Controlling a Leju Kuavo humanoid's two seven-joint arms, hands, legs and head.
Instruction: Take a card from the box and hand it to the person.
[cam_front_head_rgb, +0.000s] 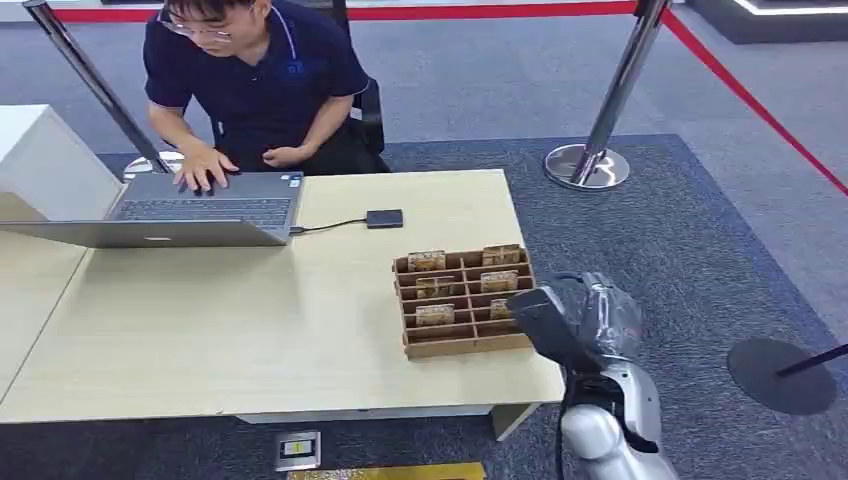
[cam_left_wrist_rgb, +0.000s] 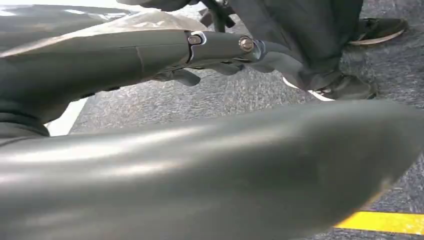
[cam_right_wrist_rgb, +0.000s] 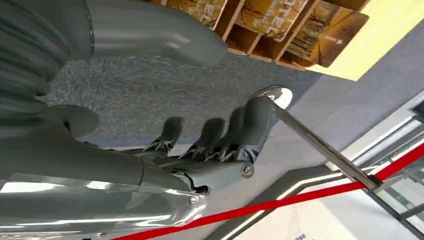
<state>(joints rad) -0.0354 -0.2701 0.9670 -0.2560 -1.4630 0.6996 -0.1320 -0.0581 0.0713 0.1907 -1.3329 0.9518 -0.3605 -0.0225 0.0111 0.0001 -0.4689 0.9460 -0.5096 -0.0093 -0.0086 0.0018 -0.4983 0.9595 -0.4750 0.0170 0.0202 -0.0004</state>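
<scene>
Grey carpet surrounds your pale wooden table (cam_front_head_rgb: 250, 320), and the cardboard box (cam_front_head_rgb: 465, 345) sits near its right front corner with brown cards (cam_front_head_rgb: 427, 261) standing in its slots. Your right hand (cam_front_head_rgb: 575, 320) hovers at the box's right edge, fingers (cam_right_wrist_rgb: 252, 127) spread and holding nothing. Your left hand (cam_left_wrist_rgb: 150, 57) shows fingers extended, nothing in them. Far from the box, a person (cam_front_head_rgb: 255, 80) types on a laptop (cam_front_head_rgb: 200, 210).
</scene>
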